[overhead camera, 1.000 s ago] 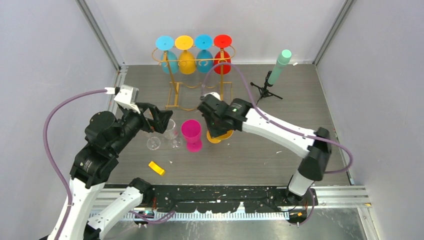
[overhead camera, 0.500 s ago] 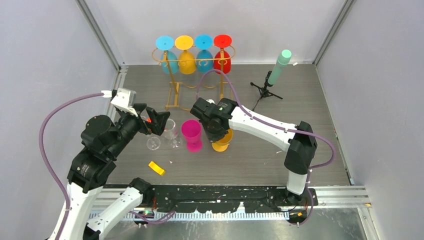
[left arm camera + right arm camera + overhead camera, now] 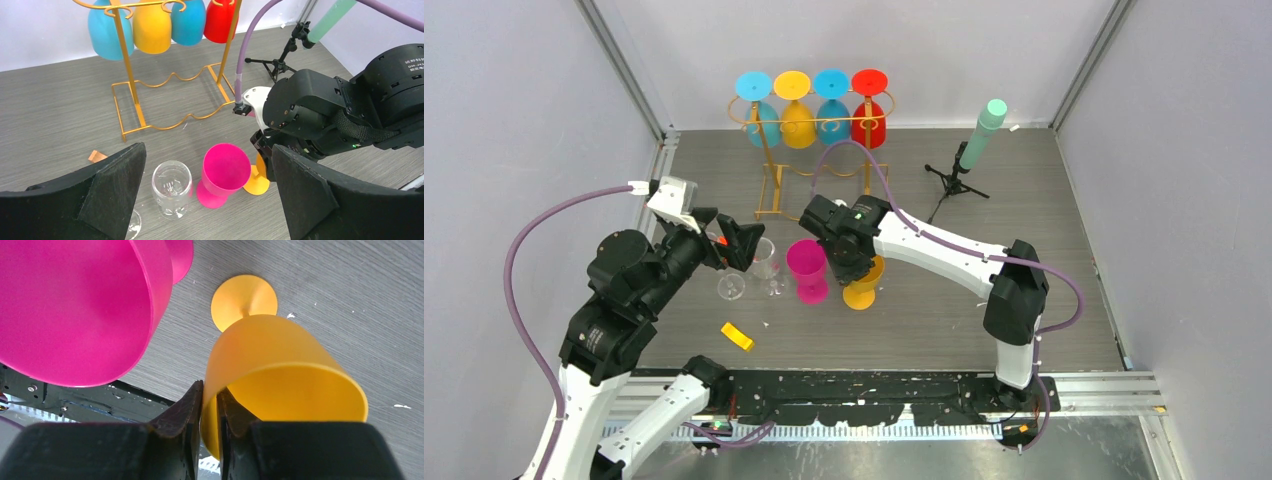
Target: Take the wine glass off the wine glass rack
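Observation:
The gold wire wine glass rack (image 3: 770, 170) stands at the back, with several coloured glasses hanging upside down from its top rail: blue (image 3: 762, 122), yellow (image 3: 797, 124), blue and red (image 3: 869, 122). It also shows in the left wrist view (image 3: 131, 80). My right gripper (image 3: 852, 262) is opening at the rim of an orange wine glass (image 3: 280, 370), one finger inside the bowl and one outside (image 3: 210, 387). The glass is upright, its foot (image 3: 257, 182) low at the table beside a pink glass (image 3: 806, 262). My left gripper (image 3: 207, 147) is open and empty above the clear glass (image 3: 171, 182).
A second clear glass (image 3: 731, 287) stands left of the first. A small orange block (image 3: 737, 336) lies near the front. A black tripod with a green cylinder (image 3: 969, 150) stands at the back right. Grey walls close in the table on three sides.
My right gripper has carried the orange glass down beside the pink glass. My left arm shifted slightly, then held still.

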Robot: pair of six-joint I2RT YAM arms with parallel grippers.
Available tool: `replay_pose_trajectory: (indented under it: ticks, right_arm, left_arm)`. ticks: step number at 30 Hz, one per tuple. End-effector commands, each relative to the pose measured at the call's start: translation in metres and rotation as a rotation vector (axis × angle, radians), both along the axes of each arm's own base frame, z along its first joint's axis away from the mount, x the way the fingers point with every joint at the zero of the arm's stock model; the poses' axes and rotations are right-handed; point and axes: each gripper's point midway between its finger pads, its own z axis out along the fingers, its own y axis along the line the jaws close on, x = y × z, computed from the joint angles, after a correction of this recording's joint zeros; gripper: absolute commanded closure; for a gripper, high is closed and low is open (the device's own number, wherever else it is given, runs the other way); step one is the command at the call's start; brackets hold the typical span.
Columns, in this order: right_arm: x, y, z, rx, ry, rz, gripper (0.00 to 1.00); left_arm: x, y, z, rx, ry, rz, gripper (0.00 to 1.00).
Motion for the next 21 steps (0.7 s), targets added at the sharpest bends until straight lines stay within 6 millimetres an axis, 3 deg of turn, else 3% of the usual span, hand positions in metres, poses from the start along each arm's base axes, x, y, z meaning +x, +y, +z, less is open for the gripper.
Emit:
replay_pose_trajectory:
  ticks: [1, 8, 15, 21]
  right_arm:
    - [0.01, 0.01, 0.015, 0.029, -0.057, 0.015, 0.77]
    - [0.018, 0.018, 0.026, 0.073, -0.101, 0.011, 0.74]
    - [0.025, 0.022, 0.033, 0.101, -0.139, -0.008, 0.97]
    - [0.028, 0.025, 0.037, 0.115, -0.155, -0.011, 1.0]
  left_arm:
    - [0.001, -0.001, 0.006, 0.007, -0.019, -0.008, 0.0]
    - [0.0, 0.0, 0.009, 0.003, -0.02, -0.008, 0.0]
    - [-0.001, 0.0, 0.01, 0.002, -0.02, -0.008, 0.0]
    - [0.0, -0.001, 0.01, -0.001, -0.012, -0.007, 0.0]
